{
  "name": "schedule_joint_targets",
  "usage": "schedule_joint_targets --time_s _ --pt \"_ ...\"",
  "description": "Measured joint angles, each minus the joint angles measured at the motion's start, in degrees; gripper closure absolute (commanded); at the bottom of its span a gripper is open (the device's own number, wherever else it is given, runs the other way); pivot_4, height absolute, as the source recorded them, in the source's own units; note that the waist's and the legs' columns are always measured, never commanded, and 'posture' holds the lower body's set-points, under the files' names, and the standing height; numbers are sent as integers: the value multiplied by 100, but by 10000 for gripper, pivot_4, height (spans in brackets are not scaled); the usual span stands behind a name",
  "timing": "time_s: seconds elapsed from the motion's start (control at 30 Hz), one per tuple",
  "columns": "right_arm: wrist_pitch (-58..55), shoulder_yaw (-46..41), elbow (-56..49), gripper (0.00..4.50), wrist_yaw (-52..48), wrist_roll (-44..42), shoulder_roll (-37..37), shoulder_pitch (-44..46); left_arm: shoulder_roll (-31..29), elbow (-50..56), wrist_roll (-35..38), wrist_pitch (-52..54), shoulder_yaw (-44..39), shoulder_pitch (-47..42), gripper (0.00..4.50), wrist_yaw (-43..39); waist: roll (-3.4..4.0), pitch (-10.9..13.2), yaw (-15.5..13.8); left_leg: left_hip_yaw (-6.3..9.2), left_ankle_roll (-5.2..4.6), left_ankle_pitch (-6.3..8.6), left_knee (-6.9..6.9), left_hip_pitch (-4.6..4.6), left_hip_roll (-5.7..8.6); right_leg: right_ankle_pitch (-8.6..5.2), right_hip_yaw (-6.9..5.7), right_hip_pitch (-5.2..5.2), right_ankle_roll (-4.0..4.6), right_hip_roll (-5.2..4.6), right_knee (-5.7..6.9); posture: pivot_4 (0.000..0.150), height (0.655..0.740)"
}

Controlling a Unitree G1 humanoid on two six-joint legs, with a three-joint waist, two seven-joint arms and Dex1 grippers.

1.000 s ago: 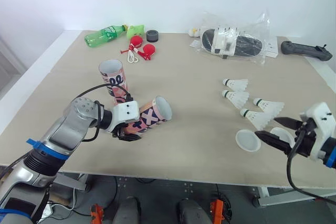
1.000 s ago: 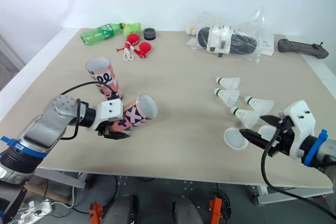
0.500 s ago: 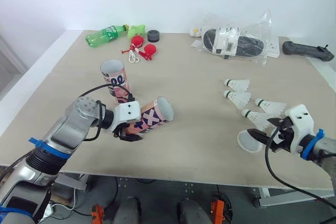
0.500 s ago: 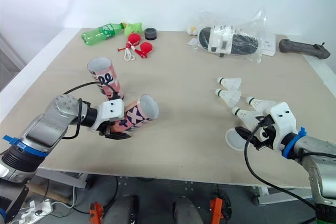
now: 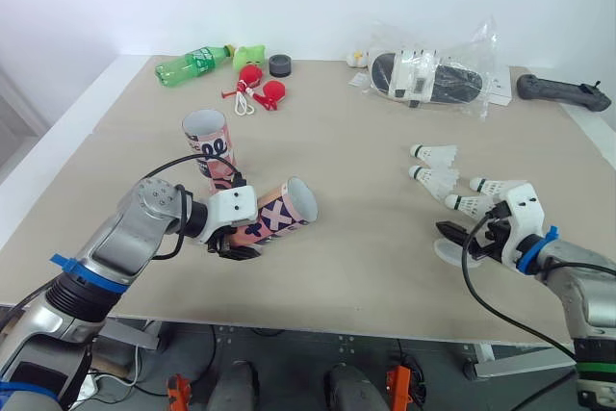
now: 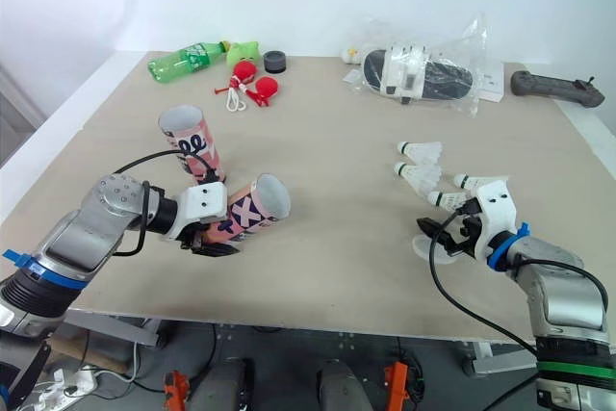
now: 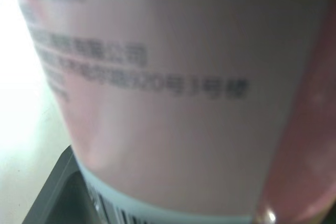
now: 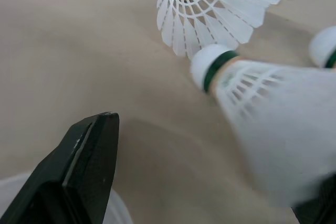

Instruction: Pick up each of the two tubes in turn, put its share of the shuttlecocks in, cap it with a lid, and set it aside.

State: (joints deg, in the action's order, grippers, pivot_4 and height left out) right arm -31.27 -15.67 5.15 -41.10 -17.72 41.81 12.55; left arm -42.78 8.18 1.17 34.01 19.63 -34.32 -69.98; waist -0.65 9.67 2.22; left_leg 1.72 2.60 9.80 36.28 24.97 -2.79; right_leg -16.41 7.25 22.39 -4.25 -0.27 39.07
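Observation:
A pink patterned tube (image 5: 279,211) is held tilted over the table, open mouth toward the right. My left gripper (image 5: 234,238) is shut on its closed end, and the tube's printed wall (image 7: 173,103) is right up against the left wrist camera. The second tube (image 5: 210,146) stands upright just behind. Several white shuttlecocks (image 5: 433,153) lie at the right. My right gripper (image 5: 464,222) is open, low over the table, with the nearest shuttlecock (image 8: 273,145) between its fingers (image 8: 79,171). A white lid (image 5: 450,252) lies partly under that gripper.
Along the back edge are a green bottle (image 5: 192,64), a green toy (image 5: 250,53), red items on a cord (image 5: 260,91), a black round cap (image 5: 280,65), a plastic bag with black gear (image 5: 428,74) and a black controller (image 5: 563,93).
My right gripper has moved in from the table's front right edge, over the white lid, to the nearest shuttlecock. The left gripper and its tube have stayed put.

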Motion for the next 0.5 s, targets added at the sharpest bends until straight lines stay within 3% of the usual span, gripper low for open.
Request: schedule_joint_targets --time_s 0.03,0.13,0.4,0.5 --pt "18 5 44 303 1 0 -21 29 -3 5 0 9 0 2 13846 3 0 0 2 0 0 0 0 0 0 0 0 0 0 0 0 1500 7400" --pt "48 50 146 6829 3 0 -54 116 -11 27 -1 16 0 17 13846 36 0 0 5 1 0 0 0 -1 0 1 0 0 0 1 0 1500 7400" --pt "125 88 209 44436 10 -2 -89 170 -36 64 4 19 1 38 13846 69 0 0 21 1 0 0 0 -1 0 1 0 -1 0 1 0 1500 7400" --pt "136 89 209 44436 5 -4 -89 170 -37 65 6 19 2 39 13846 75 0 0 23 0 0 0 0 -2 0 2 0 -2 -1 0 0 1500 7400"
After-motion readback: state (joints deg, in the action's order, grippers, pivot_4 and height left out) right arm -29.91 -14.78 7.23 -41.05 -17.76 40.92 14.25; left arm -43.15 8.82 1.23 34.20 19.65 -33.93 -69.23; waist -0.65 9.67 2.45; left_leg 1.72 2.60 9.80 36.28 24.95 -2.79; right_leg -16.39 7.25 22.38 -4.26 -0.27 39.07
